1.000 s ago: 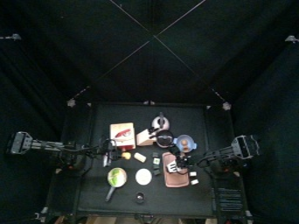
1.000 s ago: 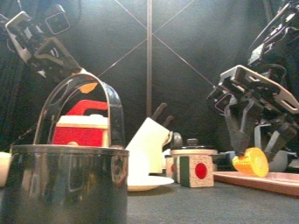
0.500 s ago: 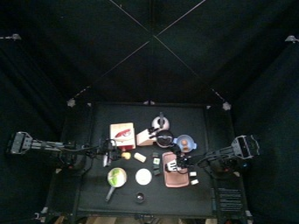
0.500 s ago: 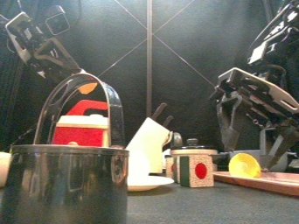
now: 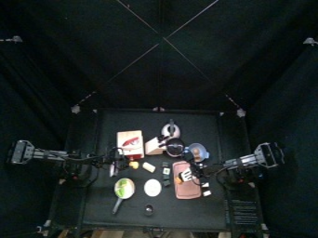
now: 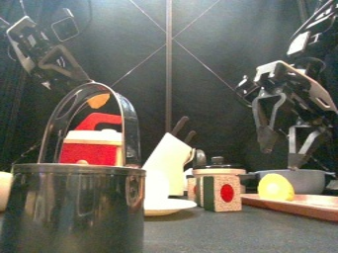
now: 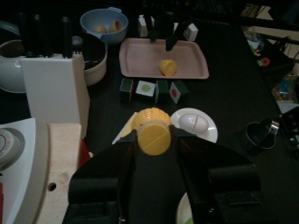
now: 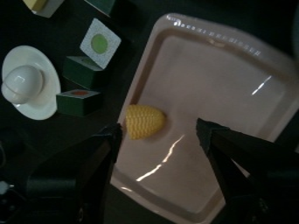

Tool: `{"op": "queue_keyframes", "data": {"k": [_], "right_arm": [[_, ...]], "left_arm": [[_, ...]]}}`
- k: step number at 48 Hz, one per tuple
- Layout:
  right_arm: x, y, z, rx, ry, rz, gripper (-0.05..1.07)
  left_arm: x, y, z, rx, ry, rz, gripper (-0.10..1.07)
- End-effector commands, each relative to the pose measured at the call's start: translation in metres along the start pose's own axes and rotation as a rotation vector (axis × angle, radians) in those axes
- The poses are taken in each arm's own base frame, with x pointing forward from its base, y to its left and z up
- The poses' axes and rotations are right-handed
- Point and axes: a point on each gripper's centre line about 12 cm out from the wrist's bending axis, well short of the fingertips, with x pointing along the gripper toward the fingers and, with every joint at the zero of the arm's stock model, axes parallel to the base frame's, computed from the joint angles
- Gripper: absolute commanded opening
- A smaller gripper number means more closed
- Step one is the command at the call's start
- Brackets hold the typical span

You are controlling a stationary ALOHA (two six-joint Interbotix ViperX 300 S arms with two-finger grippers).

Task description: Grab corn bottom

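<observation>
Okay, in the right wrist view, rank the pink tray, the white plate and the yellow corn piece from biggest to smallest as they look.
1. pink tray, by far the largest.
2. white plate.
3. yellow corn piece, smallest, lying on the tray.

The corn piece [image 8: 147, 122] is yellow with tiny bumpy rows. It lies on a pale pink tray [image 8: 222, 96]. The plate [image 8: 33, 82] is white. One small block [image 8: 100, 40] is white with a green dot. The bowl [image 7: 104, 17] is light blue.
</observation>
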Motion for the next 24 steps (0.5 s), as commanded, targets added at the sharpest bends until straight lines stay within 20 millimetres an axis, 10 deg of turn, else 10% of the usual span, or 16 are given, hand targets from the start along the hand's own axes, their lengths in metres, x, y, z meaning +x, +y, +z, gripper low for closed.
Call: {"op": "queue_keyframes", "data": {"k": [1,24], "right_arm": [[-0.012,0.003,0.001,-0.12,-0.045,0.02,0.98],[0.009,0.006,-0.019,-0.684,-0.062,-0.03,0.98]], "left_arm": [[0.0,0.001,0.005,-0.006,-0.014,0.004,0.69],[0.0,0.003,0.002,-0.012,-0.005,0.009,0.69]]}}
